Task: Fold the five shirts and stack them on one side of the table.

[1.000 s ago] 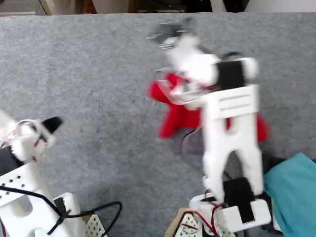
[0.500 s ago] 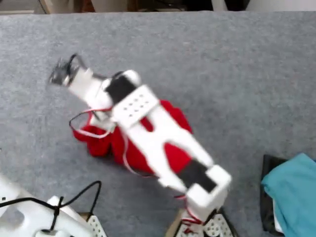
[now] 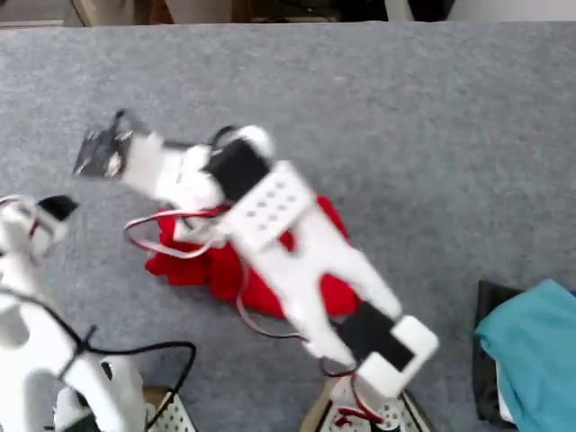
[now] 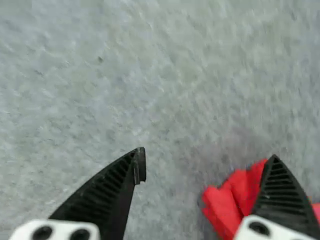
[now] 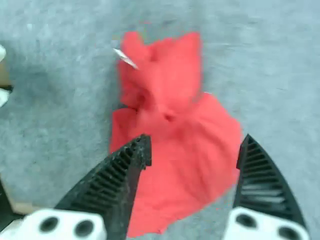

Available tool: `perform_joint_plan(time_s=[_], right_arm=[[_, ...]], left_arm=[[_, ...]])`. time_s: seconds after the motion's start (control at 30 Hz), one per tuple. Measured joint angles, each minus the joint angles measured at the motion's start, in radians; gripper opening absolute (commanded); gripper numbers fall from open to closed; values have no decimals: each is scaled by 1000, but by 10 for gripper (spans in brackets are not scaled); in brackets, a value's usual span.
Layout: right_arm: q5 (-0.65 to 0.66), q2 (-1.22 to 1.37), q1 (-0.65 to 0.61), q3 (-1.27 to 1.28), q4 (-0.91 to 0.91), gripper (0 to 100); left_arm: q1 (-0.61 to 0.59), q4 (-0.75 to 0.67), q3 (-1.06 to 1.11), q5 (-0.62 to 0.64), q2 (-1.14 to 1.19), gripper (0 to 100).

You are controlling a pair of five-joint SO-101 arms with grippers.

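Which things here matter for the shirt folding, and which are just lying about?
Job: red shirt; teal shirt; dark cloth under it, maybe another shirt.
Lying about: black cable; grey table cover.

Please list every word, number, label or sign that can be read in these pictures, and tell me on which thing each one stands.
No text can be read in any view.
Small white tag on the red shirt: too blurred to read.
Teal shirt and grey table: no visible print.
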Motion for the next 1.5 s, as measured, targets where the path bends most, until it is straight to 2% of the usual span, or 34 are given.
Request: perform_joint_plan(time_s=[0.17, 0.27, 0.37, 0.47, 0.67, 0.83, 0.9, 1.03, 1.13, 1.3, 1.5], right_arm=[[20, -74, 172, -12, 0, 281], [55, -75, 298, -12, -14, 281], [83, -66, 408, 28, -84, 281], [87, 3, 468, 106, -195, 281], [75, 233, 479, 161, -370, 281], [48, 443, 479, 132, -419, 281], [48, 532, 479, 95, -417, 281], [48, 683, 456, -17, -307, 277], [48, 761, 436, -118, -224, 202], [44, 864, 440, -285, -127, 0], [0, 913, 442, -488, -8, 4]], left_arm=[[152, 8, -118, 29, 249, 360], [210, 101, -218, 29, 404, 360], [259, 187, -308, 29, 549, 360], [295, 226, -384, 31, 686, 360], [350, 273, -462, 29, 879, 360], [373, 273, -471, 34, 967, 357], [373, 273, -473, 34, 982, 310], [373, 269, -473, 34, 994, 132], [374, 232, -473, 34, 996, 10], [377, 190, -473, 34, 996, 20], [377, 189, -480, 34, 996, 19]])
